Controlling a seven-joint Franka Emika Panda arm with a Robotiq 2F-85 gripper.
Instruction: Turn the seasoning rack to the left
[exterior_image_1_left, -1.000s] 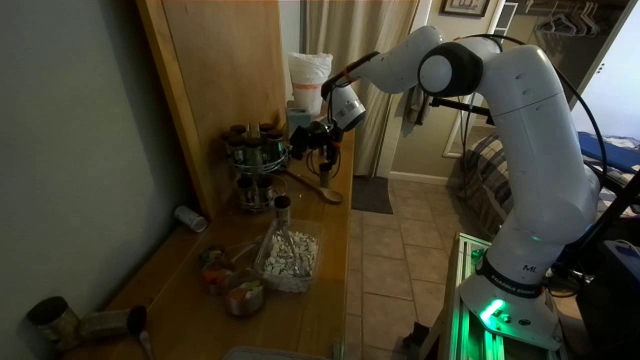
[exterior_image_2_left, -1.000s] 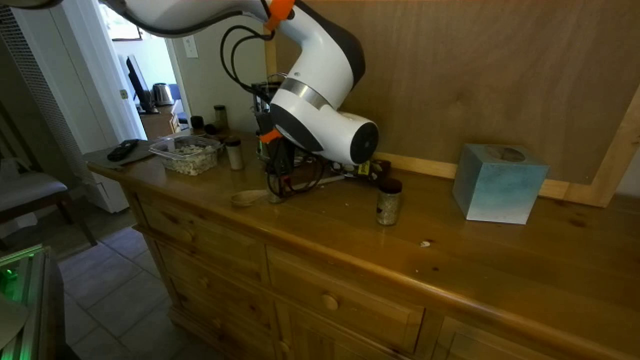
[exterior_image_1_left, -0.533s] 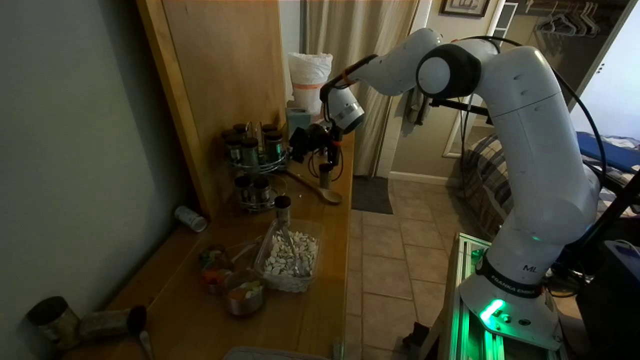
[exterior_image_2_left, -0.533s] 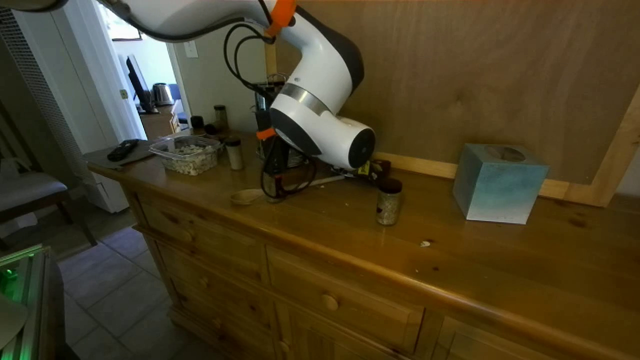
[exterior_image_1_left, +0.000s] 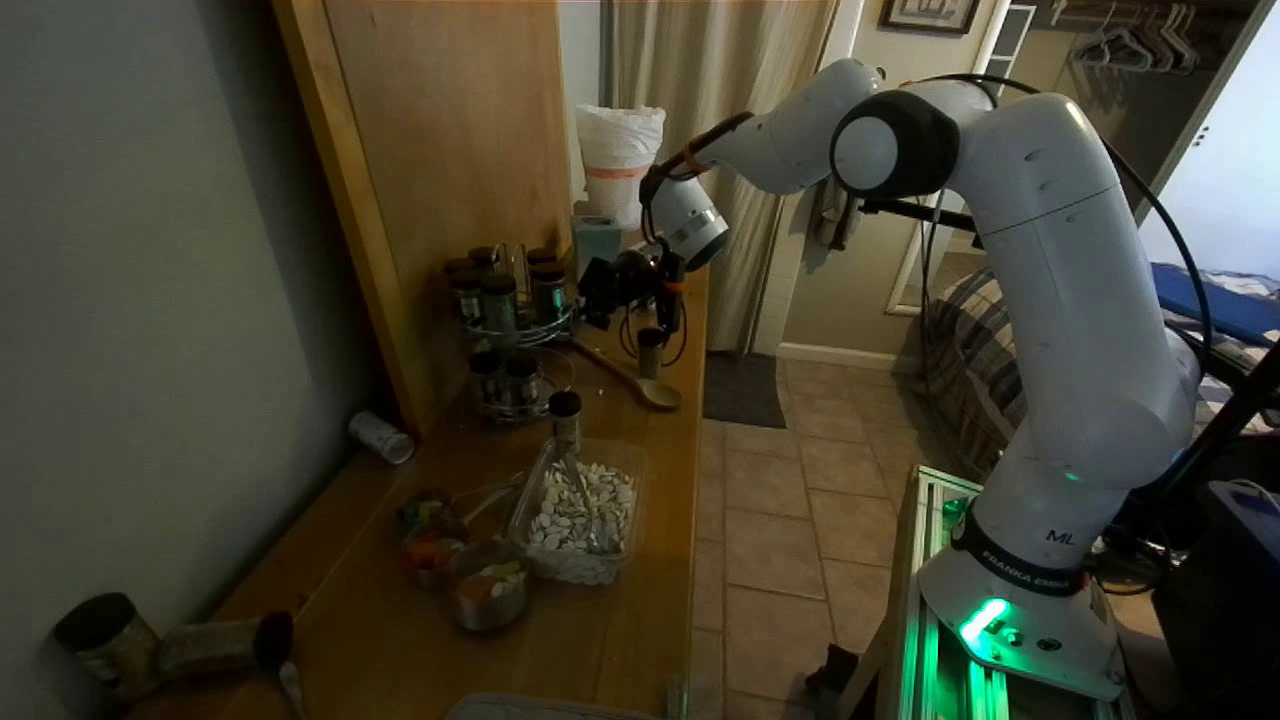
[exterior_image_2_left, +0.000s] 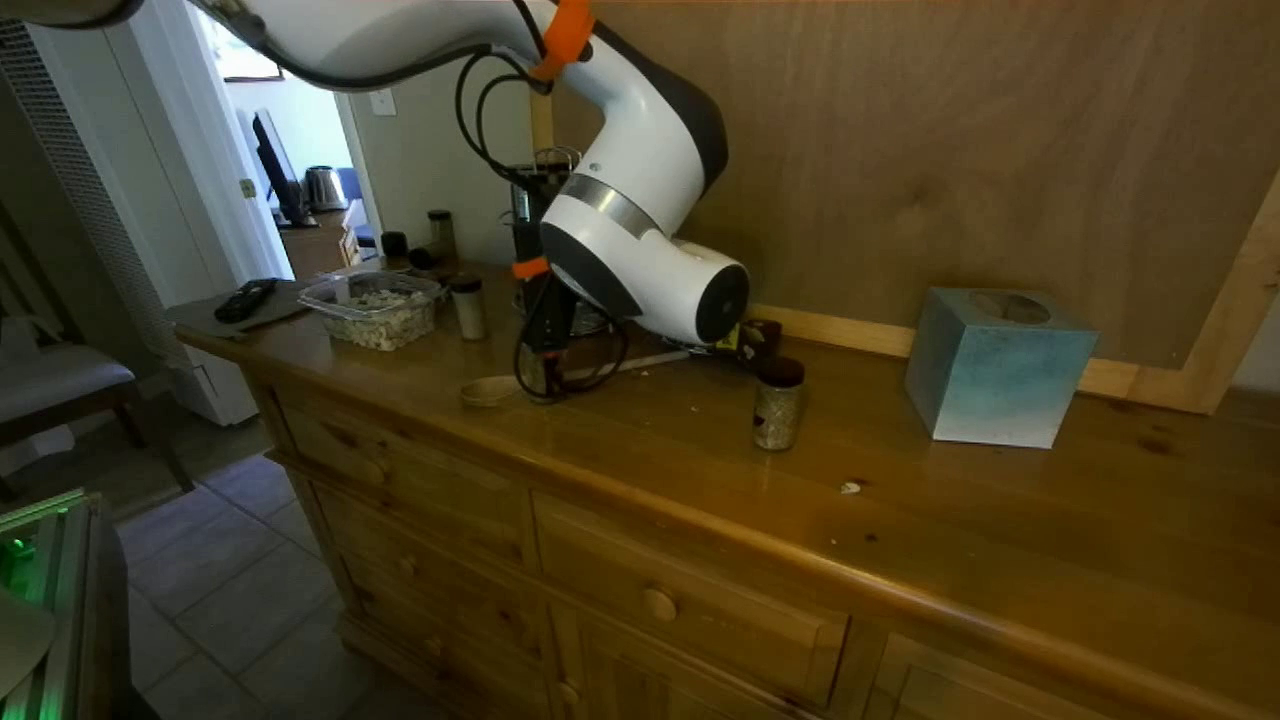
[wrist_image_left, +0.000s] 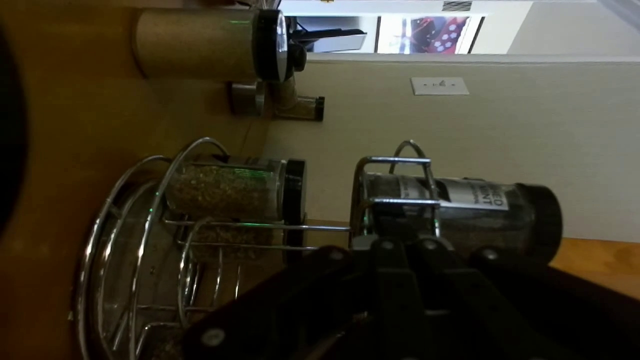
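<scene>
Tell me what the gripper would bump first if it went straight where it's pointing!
Probably the seasoning rack, at its upper tier: the wire rail or labelled jar lies right ahead of the gripper. I can't tell which is nearer, or whether either is touched.

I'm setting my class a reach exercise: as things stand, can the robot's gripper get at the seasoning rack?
Likely yes: in the wrist view the gripper shows right in front of the seasoning rack with nothing visible between them, though contact is unclear. The wooden spoon lies lower, seemingly clear.
</scene>
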